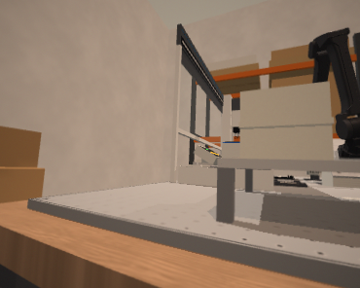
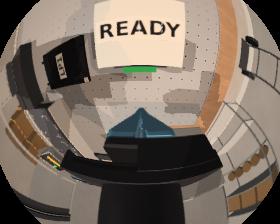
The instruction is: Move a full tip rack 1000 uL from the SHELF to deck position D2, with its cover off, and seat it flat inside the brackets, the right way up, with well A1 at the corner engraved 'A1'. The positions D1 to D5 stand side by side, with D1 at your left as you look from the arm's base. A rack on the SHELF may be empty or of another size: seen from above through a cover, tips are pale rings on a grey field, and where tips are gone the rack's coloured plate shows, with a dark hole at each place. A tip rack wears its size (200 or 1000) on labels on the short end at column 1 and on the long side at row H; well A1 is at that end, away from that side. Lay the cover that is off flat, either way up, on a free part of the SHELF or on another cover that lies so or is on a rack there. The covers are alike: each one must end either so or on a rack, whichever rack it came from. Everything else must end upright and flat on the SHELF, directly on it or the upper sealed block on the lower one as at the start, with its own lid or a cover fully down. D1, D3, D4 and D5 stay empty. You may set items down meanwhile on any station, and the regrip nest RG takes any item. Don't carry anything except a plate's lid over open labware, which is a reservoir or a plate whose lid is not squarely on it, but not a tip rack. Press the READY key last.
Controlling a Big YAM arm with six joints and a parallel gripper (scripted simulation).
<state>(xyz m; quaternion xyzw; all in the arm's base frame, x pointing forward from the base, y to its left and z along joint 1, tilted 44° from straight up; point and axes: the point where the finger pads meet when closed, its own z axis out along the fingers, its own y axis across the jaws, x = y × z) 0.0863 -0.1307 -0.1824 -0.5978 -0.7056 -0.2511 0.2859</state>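
In the wrist view my gripper (image 2: 141, 111) is shut and empty, its blue fingertips pressed together. It points at the pale READY key (image 2: 140, 32), which fills the upper middle and has a green bar (image 2: 140, 68) under it. The gripper hangs a short way above the key. In the exterior view only the black arm (image 1: 345, 88) shows at the far right, behind the shelf (image 1: 290, 164); the gripper is hidden there. Two pale stacked blocks (image 1: 286, 124) sit on the shelf. The deck positions and any tip rack are not clearly visible.
A black nest-like fixture (image 2: 66, 63) stands left of the key in the wrist view. The grey perforated deck (image 1: 183, 209) rests on a wooden bench (image 1: 86, 253). A tall frame post (image 1: 183, 107) rises behind the shelf. A shelf leg (image 1: 226, 194) stands on the deck.
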